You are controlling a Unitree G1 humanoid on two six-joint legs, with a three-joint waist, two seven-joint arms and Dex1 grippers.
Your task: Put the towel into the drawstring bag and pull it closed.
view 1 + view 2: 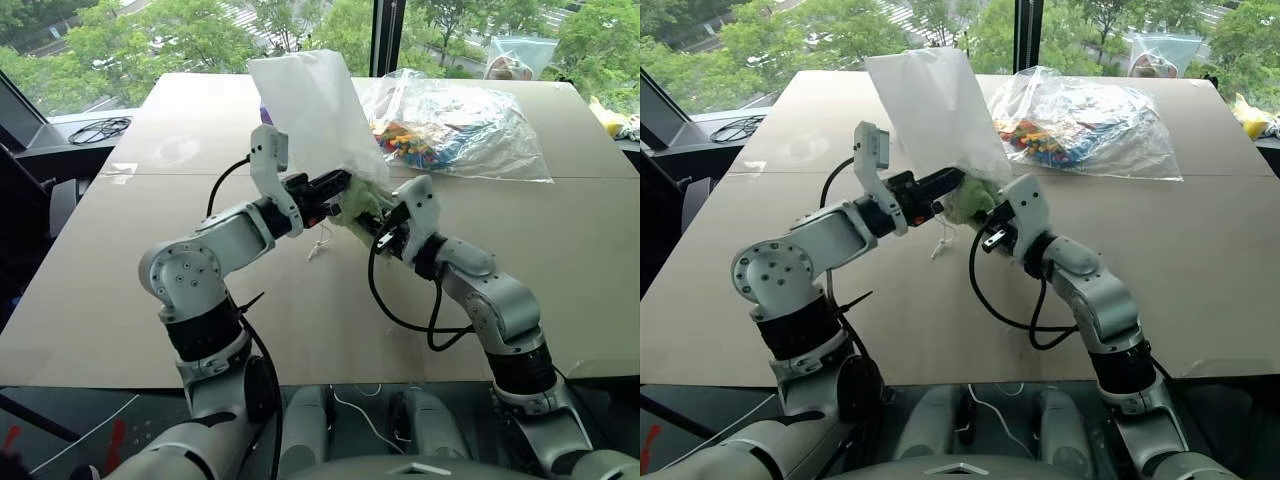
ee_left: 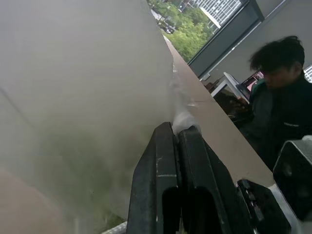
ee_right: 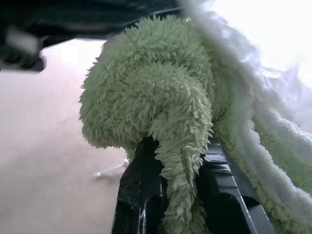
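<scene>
Head cameras overlook the table (image 1: 120,300); wrist cameras seemingly sit close-up.

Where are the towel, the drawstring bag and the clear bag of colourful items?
towel (image 3: 156,92): right wrist view, fluffy green bunch above the fingers.
drawstring bag (image 1: 310,105): left eye view, white upper panel.
clear plastic bag (image 1: 470,130): left eye view, crinkled middle.

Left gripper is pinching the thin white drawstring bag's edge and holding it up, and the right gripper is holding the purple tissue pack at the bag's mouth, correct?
Not quite. The right gripper is shut on the fluffy light-green terry towel, not a purple tissue pack; the right wrist view shows the cloth clamped between its black fingers. The rest holds: the left gripper pinches the thin white drawstring bag, holding it up.
</scene>
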